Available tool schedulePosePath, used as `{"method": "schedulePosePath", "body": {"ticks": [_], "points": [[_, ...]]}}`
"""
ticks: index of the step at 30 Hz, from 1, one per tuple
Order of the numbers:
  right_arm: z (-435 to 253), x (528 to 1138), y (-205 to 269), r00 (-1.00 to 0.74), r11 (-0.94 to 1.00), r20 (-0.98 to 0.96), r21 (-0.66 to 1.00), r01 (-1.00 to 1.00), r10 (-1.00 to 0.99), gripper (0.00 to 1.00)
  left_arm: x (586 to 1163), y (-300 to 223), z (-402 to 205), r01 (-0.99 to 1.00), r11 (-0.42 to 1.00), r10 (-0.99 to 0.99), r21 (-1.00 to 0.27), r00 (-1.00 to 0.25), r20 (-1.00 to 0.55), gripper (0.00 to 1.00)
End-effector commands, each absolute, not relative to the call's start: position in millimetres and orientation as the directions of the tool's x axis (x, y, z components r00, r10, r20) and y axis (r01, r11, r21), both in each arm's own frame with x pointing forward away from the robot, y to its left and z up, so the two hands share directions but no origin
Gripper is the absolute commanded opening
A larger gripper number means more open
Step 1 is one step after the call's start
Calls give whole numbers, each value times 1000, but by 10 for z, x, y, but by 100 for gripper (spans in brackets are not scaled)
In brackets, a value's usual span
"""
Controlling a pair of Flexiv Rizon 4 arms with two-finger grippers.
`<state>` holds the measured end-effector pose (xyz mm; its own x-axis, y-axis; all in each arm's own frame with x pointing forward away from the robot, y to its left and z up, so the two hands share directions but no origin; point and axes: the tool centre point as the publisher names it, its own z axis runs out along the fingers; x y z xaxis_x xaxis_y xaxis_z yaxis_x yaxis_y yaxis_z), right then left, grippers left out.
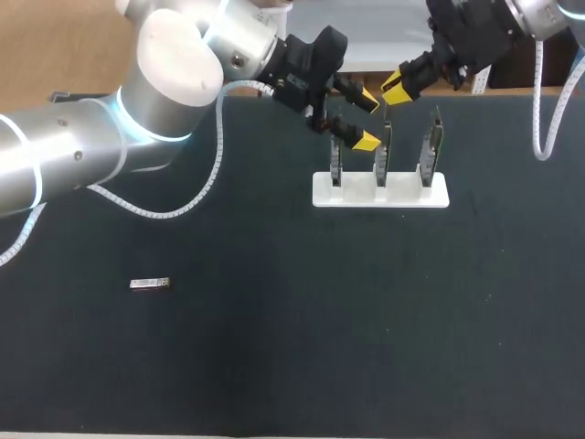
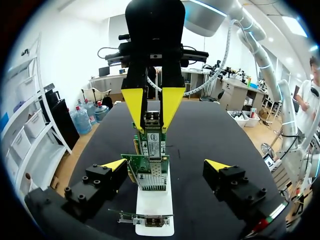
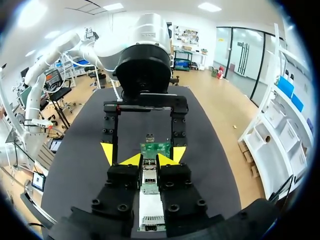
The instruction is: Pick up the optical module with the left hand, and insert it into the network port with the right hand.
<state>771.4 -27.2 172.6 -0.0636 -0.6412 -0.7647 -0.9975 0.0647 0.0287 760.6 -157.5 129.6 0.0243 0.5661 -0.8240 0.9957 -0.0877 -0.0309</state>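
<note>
Found right gripper [image 1: 395,89] clamped on a module [image 2: 152,120], right over the top edge of the middle card [image 1: 383,151] in the white stand [image 1: 366,196]. Judged the module's long axis upright, in line with the card's port [image 2: 152,145]. Couldn't tell whether the tip was already in. Judged next move a straight push down that axis, with little slack sideways.

Saw left gripper [image 1: 366,119] spread wide and holding nothing. Sat at the stand's left end, one finger each side of the card row, close to the right gripper's tips. Flagged that as the tight spot: neighbour cards just beside, left fingers near.

Spotted a second module [image 1: 151,283] lying flat on the table [image 1: 274,366], far left. Long axis ran side to side. Well apart from both grippers and the stand, well in from the front edge, on the left arm's side.
</note>
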Motion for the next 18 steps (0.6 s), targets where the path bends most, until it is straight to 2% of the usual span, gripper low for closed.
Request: {"method": "schedulePosePath", "body": {"ticks": [1,18], "points": [[1716,7695,-273,-66,69,-763,28,-997,-643,0,7625,-1585,1300,995,-90,570,-34,23,-821,100],[1669,7700,-268,-69,65,-752,34,-997,-656,0,7625,-1585,1300,995,-90,570,-34,23,-821,100]]}}
